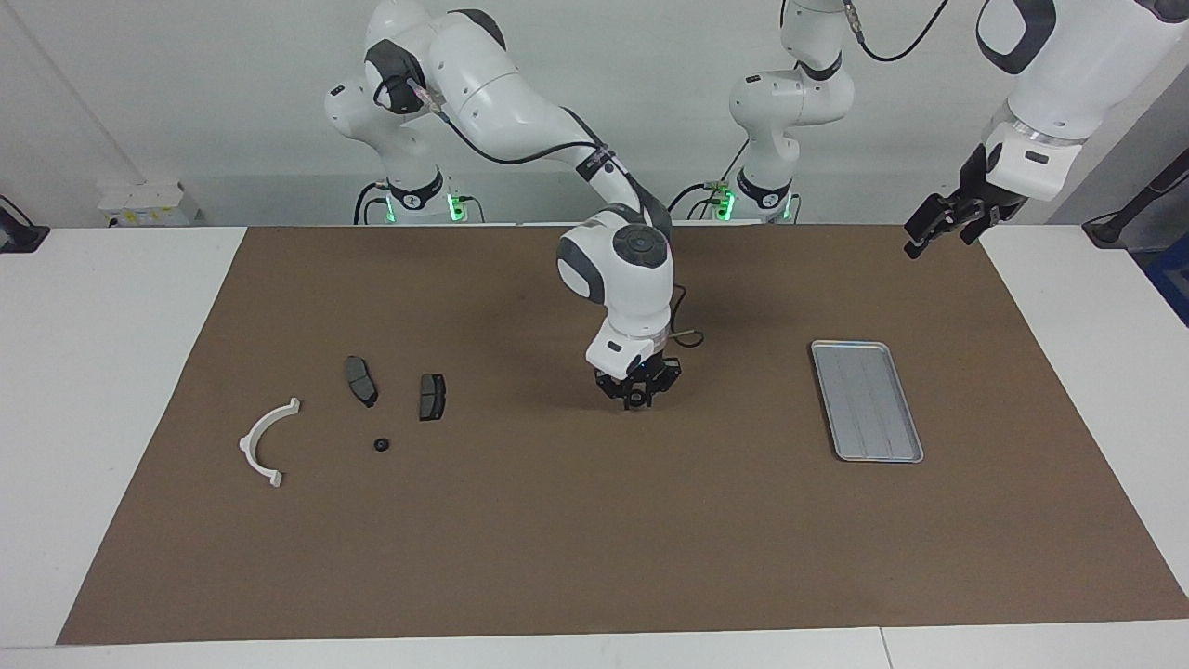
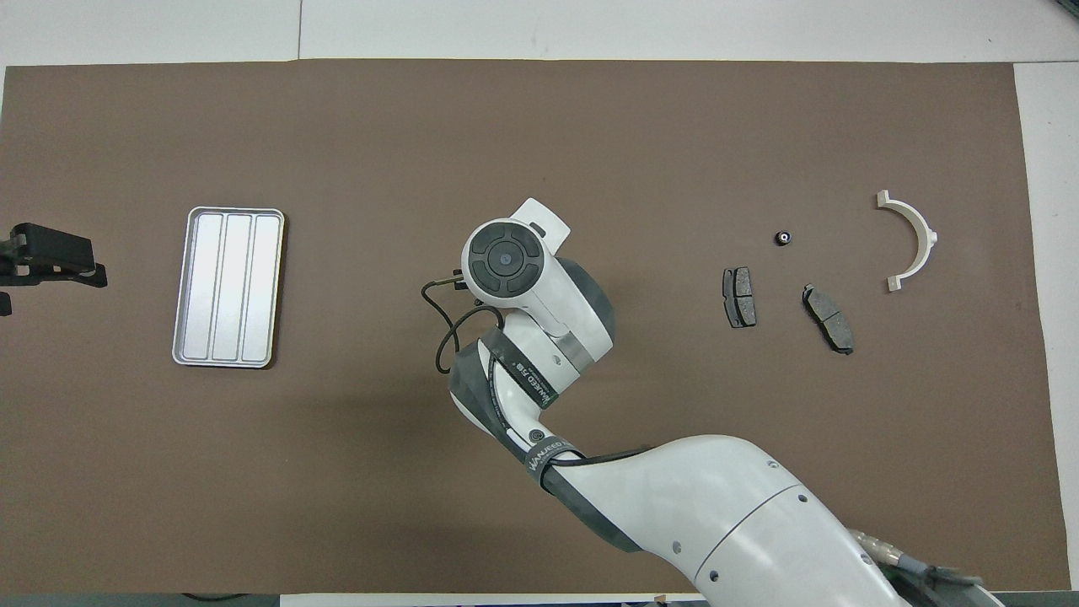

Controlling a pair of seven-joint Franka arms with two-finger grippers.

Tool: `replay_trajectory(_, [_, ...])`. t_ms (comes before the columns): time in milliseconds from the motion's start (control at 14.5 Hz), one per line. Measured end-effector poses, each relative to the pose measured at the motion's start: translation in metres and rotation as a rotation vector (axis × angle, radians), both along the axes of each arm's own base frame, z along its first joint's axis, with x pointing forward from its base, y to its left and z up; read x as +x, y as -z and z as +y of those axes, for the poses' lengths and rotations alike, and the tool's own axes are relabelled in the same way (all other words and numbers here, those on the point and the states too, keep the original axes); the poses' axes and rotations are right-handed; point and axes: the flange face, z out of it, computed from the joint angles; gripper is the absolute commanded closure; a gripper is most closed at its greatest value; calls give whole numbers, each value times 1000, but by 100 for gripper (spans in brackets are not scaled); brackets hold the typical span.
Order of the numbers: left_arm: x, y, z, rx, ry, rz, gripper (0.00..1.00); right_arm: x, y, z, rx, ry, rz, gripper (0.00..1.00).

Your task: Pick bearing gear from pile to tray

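Facing view, items in order across the brown mat (image 1: 594, 539) on the white table (image 1: 102, 372). Pile: white half-ring bracket (image 1: 263, 442), lying flat at the right arm's end. First dark grey brake pad (image 1: 361, 380), at two o'clock from the bracket. Small black round piece (image 1: 381, 444), at five o'clock from that pad, apart from it. Second dark grey brake pad (image 1: 432, 396), at three o'clock from the first. Right gripper (image 1: 636, 400), pointing down low over the middle of the mat, fingers drawn in on a small dark bearing gear (image 1: 636, 403), which is carried clear of pile and tray. Silver ribbed tray (image 1: 841, 409), at three o'clock from the right gripper, well apart. Left gripper (image 1: 921, 238), at one o'clock from the tray, raised over the mat's end, waiting, fingers spread apart and holding nothing.
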Motion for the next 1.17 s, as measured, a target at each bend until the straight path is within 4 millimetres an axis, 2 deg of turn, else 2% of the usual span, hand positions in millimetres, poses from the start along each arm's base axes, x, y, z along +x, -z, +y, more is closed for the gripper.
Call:
replay_trajectory(69, [0,0,0,0,-1,-1,0,0,0,0,0,0,0,24])
replay_trajectory(207, [0,0,1,1,-13,-2,0,-2,2,1,-2,-3,3,6])
replay_trajectory(345, [1,0,1,1,-25,-6,0,-3,1,3,-1,-6,3,3])
replay_trajectory(483, [2,-1,1,1,-35,-18,0,-2,-12,3,-10,-4,12,3])
replay_trajectory(552, [3,-2,0,2,-47,-24,0,1,-27,2,-20,1,20,3])
replay_trajectory(690, [5,-2,-3,0,-80,-37,0,16,-76,-12,-25,34,13,0])
replay_trajectory(828, [7,-2,-9,-8,-117,-52,0,41,-127,-55,-12,80,-17,0])
replay_trajectory(966, [9,0,-22,-12,-127,-58,0,67,-162,-119,-22,86,-29,0])
replay_trajectory(1103, [14,7,-44,-15,-116,-52,0,91,-180,-188,-35,85,-41,0])
replay_trajectory(1172, [19,15,-64,-15,-122,-44,0,101,-182,-218,-42,82,-44,0])
